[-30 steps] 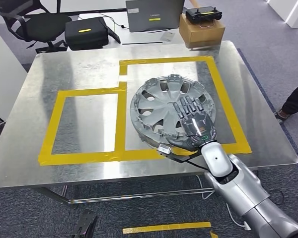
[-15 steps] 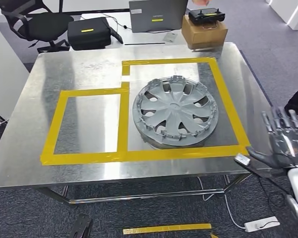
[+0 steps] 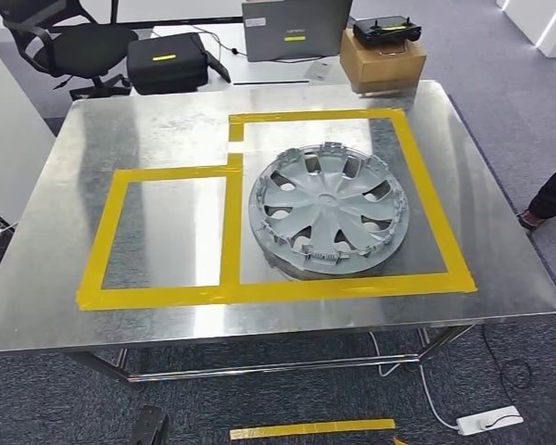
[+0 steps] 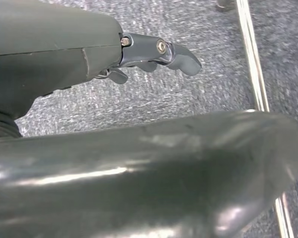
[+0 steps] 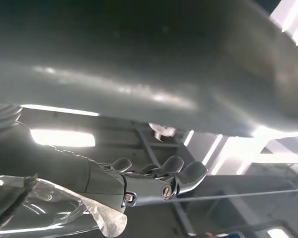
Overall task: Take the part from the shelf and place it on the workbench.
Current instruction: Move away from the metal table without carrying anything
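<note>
Part: the grey round plastic wheel cover (image 3: 328,209) lies flat on the bright sheet-metal workbench (image 3: 157,306), inside the larger, right-hand rectangle of yellow tape (image 3: 429,199). Nothing touches it.
Part, against earlier frames: same spot and same lie as half a second ago and a second ago.
Right hand (image 5: 155,181): a second ago it lay on the near right rim of the wheel cover; half a second ago it was off the table's near right corner, fingers spread. Now it is gone from the head view. The right wrist view shows its fingers extended, apart and holding nothing: released.
Left hand (image 4: 155,52): seen in the left wrist view above grey carpet, its fingers loose and apart, grasping nothing.
Second tape outline: a smaller yellow rectangle (image 3: 100,246) adjoins on the left.
Far side: a brown cardboard box (image 3: 384,60) with a black controller (image 3: 387,31) on top, a grey laptop (image 3: 296,28), a black case (image 3: 167,60) and a black office chair (image 3: 72,42).
Right edge: a person's dark shoe and trouser leg (image 3: 551,199) on the carpet.
Floor, near right: a white power strip (image 3: 488,420).
</note>
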`<state>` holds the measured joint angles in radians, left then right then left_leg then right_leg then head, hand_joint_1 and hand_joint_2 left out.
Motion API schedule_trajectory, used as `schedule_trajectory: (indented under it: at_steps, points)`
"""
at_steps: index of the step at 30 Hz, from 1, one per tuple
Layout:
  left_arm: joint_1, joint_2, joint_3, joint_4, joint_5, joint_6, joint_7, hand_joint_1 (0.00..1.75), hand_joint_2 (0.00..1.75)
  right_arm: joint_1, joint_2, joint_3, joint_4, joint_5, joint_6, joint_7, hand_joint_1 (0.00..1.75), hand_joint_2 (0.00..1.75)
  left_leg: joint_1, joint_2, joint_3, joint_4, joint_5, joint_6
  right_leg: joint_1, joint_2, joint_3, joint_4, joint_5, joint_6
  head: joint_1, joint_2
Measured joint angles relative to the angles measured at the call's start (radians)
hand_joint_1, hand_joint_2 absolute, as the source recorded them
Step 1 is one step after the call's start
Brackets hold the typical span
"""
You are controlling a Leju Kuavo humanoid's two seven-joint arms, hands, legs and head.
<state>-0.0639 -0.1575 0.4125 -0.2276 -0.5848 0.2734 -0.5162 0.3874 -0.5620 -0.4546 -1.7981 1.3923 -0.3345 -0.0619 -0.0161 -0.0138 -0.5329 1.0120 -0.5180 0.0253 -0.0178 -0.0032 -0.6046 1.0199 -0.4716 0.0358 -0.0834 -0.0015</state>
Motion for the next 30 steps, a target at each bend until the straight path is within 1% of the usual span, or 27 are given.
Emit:
schedule_trajectory:
  at_steps: [2, 4, 6, 8, 9, 11, 13, 16, 19, 22, 24, 26, 28, 30]
  points:
    - [0.004, -0.002, 0.009, 0.000, 0.000, 0.004, -0.001, 0.00, 0.00, -0.003, 0.115, -0.119, -0.008, -0.023, -0.036, -0.164, 0.00, 0.00, 0.000, 0.001, 0.000, 0.000, 0.000, 0.000, 0.000, 0.002, 0.000, 0.000, 0.000, 0.000, 0.000, 0.000]
    - [0.005, -0.004, 0.016, 0.000, -0.002, 0.008, -0.002, 0.00, 0.00, -0.041, 0.252, -0.245, 0.001, -0.031, -0.092, -0.336, 0.00, 0.00, 0.001, 0.003, 0.000, -0.001, -0.001, 0.000, 0.000, 0.003, 0.000, 0.000, 0.000, -0.001, 0.000, 0.000]
    - [0.005, -0.007, 0.021, 0.000, -0.006, 0.010, -0.002, 0.00, 0.00, -0.090, 0.384, -0.374, 0.025, -0.021, -0.156, -0.473, 0.00, 0.00, 0.001, 0.004, 0.000, -0.001, -0.001, -0.001, 0.000, 0.004, 0.001, 0.000, -0.001, -0.001, 0.000, 0.000]
    - [0.005, -0.009, 0.025, 0.000, -0.010, 0.010, -0.002, 0.00, 0.00, -0.125, 0.478, -0.476, 0.049, -0.013, -0.185, -0.535, 0.00, 0.00, 0.001, 0.004, 0.000, -0.002, -0.001, -0.001, 0.000, 0.004, 0.001, 0.000, -0.001, -0.001, 0.000, 0.000]
    - [0.005, -0.009, 0.028, 0.000, -0.010, 0.010, -0.002, 0.00, 0.00, -0.140, 0.512, -0.513, 0.056, -0.014, -0.186, -0.549, 0.00, 0.00, 0.001, 0.004, 0.001, -0.002, -0.001, -0.001, 0.000, 0.005, 0.001, 0.000, -0.001, -0.001, 0.000, 0.000]
    - [0.004, -0.010, 0.033, 0.000, -0.013, 0.012, -0.003, 0.00, 0.00, -0.175, 0.569, -0.579, 0.076, -0.014, -0.189, -0.576, 0.00, 0.00, 0.001, 0.006, 0.002, -0.002, -0.001, -0.001, 0.000, 0.007, 0.002, 0.000, -0.001, -0.001, 0.000, 0.000]
    - [0.004, -0.010, 0.038, 0.000, -0.019, 0.014, -0.004, 0.00, 0.00, -0.217, 0.619, -0.640, 0.129, -0.010, -0.226, -0.605, 0.00, 0.00, 0.001, 0.007, 0.003, -0.002, -0.001, -0.001, 0.001, 0.008, 0.003, 0.000, -0.001, -0.001, 0.000, 0.000]
    - [0.004, -0.010, 0.042, 0.000, -0.025, 0.020, -0.007, 0.00, 0.00, -0.275, 0.669, -0.732, 0.296, 0.013, -0.316, -0.624, 0.00, 0.00, 0.001, 0.007, 0.005, -0.002, -0.001, -0.001, 0.000, 0.007, 0.005, 0.000, -0.001, -0.001, 0.000, 0.000]
    - [0.004, -0.008, 0.046, 0.000, -0.029, 0.025, -0.008, 0.00, 0.00, -0.329, 0.708, -0.826, 0.478, 0.075, -0.348, -0.603, 0.00, 0.00, 0.001, 0.007, 0.005, -0.002, -0.002, -0.002, 0.000, 0.008, 0.005, 0.000, -0.001, -0.001, 0.000, 0.000]
    - [0.004, -0.005, 0.051, 0.000, -0.037, 0.028, -0.008, 0.00, 0.00, -0.374, 0.747, -0.912, 0.637, 0.138, -0.353, -0.532, 0.00, 0.00, 0.001, 0.007, 0.006, -0.002, -0.002, -0.002, 0.001, 0.008, 0.006, 0.000, -0.001, -0.001, 0.000, 0.000]
    - [0.004, -0.003, 0.058, 0.000, -0.043, 0.028, -0.008, 0.00, 0.00, -0.397, 0.769, -0.957, 0.744, 0.151, -0.354, -0.481, 0.00, 0.00, 0.002, 0.007, 0.006, -0.002, -0.002, -0.002, 0.002, 0.008, 0.006, 0.000, -0.001, -0.002, 0.000, 0.000]
    - [0.004, -0.001, 0.065, 0.000, -0.048, 0.029, -0.008, 0.00, 0.00, -0.410, 0.785, -0.986, 0.835, 0.140, -0.355, -0.442, 0.00, 0.00, 0.003, 0.007, 0.006, -0.002, -0.002, -0.002, 0.002, 0.008, 0.006, 0.000, -0.002, -0.002, -0.001, 0.000]
    - [0.005, 0.001, 0.067, 0.000, -0.057, 0.026, -0.004, 0.00, 0.00, -0.422, 0.791, -1.004, 0.953, 0.123, -0.346, -0.382, 0.00, 0.00, 0.004, 0.007, 0.006, -0.002, -0.002, -0.003, 0.003, 0.008, 0.006, 0.000, -0.002, -0.003, 0.000, 0.000]
    - [0.005, 0.004, 0.066, 0.000, -0.070, 0.017, 0.008, 0.00, 0.00, -0.433, 0.790, -1.014, 1.090, 0.123, -0.305, -0.308, 0.00, 0.00, 0.005, 0.007, 0.006, -0.002, -0.002, -0.004, 0.004, 0.008, 0.007, 0.000, -0.002, -0.003, 0.000, 0.000]
